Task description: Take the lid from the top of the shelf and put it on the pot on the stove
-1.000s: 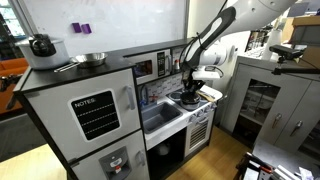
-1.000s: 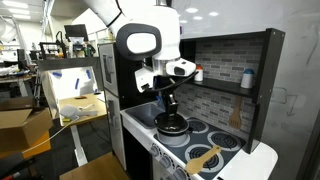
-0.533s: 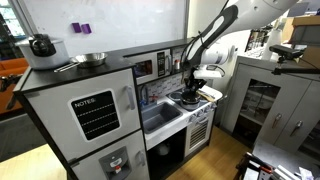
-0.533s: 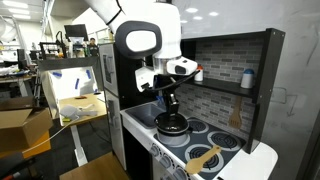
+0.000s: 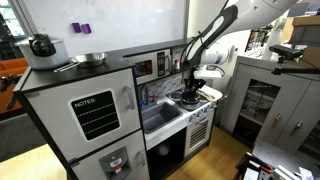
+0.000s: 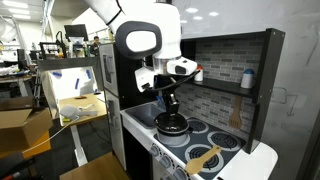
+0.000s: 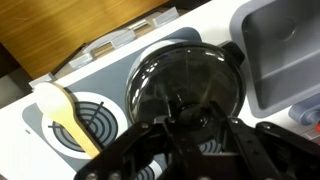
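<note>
The dark round lid lies on the small steel pot on a burner of the toy stove. In the wrist view the lid covers the pot's mouth. My gripper points straight down, its fingers closed around the lid's little knob. In both exterior views the gripper stands right over the pot, in front of the shelf with the black top. The shelf's open compartments show behind the stove.
A wooden spoon lies on the front burner beside the pot. The grey sink basin is next to the stove. A big silver pot and a steel frying pan sit on the tall unit. A grey metal cabinet stands beyond.
</note>
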Robot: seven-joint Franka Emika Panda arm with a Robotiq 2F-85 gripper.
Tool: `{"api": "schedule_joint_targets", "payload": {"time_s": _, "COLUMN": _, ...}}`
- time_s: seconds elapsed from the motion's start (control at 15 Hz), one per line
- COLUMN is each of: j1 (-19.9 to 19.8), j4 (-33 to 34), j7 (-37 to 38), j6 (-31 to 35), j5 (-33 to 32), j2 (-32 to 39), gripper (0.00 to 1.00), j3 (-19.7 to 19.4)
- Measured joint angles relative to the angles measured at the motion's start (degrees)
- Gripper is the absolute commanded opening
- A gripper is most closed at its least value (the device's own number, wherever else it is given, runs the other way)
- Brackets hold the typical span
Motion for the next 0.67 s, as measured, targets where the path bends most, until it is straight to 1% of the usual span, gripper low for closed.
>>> {"api": "schedule_joint_targets", "payload": {"time_s": 0.6, "j1": 0.0, "j4": 0.6, "j7": -1.2, "j6": 0.0, "j5": 0.0, "j2": 0.3, "gripper": 0.08, "j3": 0.7}}
{"api": "schedule_joint_targets", "payload": {"time_s": 0.67, "j1": 0.0, "j4": 0.7, "j7": -1.2, "j6": 0.0, "j5": 0.0, "j2": 0.3, "gripper": 0.27, "j3": 0.8}}
